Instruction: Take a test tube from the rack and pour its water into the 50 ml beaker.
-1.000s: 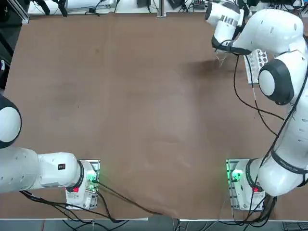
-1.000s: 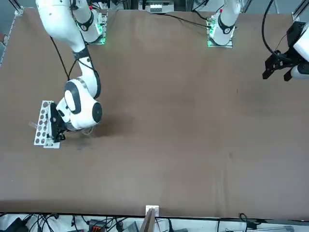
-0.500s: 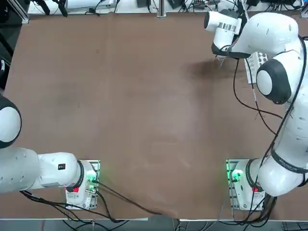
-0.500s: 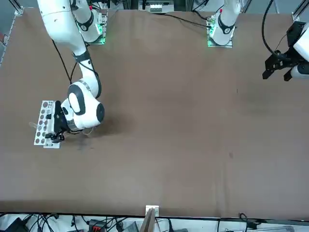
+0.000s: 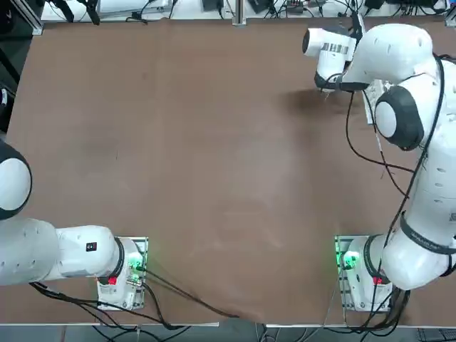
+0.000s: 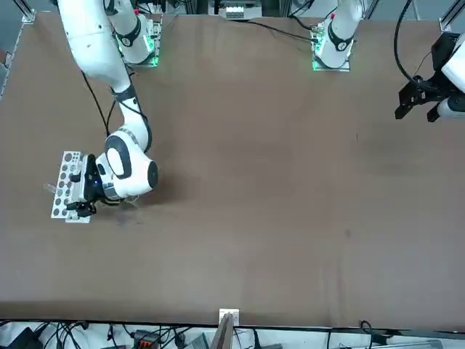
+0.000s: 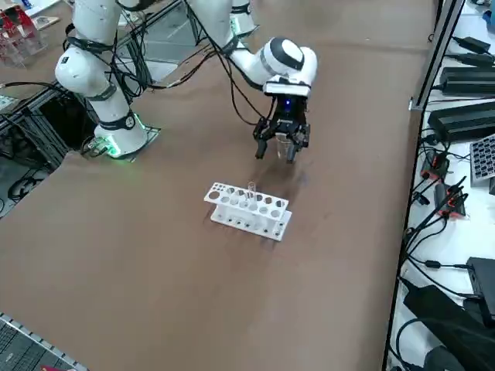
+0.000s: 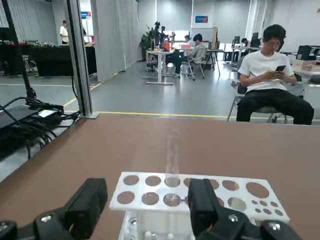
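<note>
Fingers spread wide and empty: that was how your right tool (image 7: 282,146) stood at this moment, held level just beside the rack (image 7: 248,209) near the counter's (image 6: 276,182) far corner. From the wrist camera you saw both dark fingers (image 8: 87,205) on either side of the near end of the white rack (image 8: 200,197), with nothing between them. One test tube (image 8: 172,157) stood upright in a hole of the rack's back row, clear and faint against the brown counter (image 8: 150,145); whether it held water you could not tell. In the side view the same tube (image 7: 251,190) rose as a thin glint above the rack's top tier, apart from the tool. The 50 ml beaker (image 7: 285,144) showed only as a faint glassy shape right at the tool, between it and the counter, so you could not say whether the two touched. In the front view your arm's white wrist (image 6: 131,163) covered the spot beside the rack (image 6: 67,185), and in the top view it hid most of the rack (image 5: 372,96). Cables trailed from the arm across the counter (image 5: 178,142). Beyond the counter's edge sat a person (image 8: 267,75) on a chair, looking at a phone, with desks and other people farther back in the hall.
</note>
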You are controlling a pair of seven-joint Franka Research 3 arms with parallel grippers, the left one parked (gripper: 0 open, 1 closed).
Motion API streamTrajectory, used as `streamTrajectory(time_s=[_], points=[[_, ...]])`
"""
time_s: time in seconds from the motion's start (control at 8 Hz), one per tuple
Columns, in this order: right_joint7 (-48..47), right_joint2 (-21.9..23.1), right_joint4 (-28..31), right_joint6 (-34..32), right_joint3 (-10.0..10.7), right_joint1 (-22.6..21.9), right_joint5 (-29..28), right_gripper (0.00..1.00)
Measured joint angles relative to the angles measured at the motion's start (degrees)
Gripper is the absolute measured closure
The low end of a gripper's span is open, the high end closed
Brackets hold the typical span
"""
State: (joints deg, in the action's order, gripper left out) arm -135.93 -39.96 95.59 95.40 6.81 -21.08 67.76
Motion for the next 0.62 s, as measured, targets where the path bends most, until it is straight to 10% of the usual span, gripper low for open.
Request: streamTrajectory(time_s=[0.62], points=[[-2.2,-2.7,0.7,-0.1,2.2,1.9,2.1,0.06]])
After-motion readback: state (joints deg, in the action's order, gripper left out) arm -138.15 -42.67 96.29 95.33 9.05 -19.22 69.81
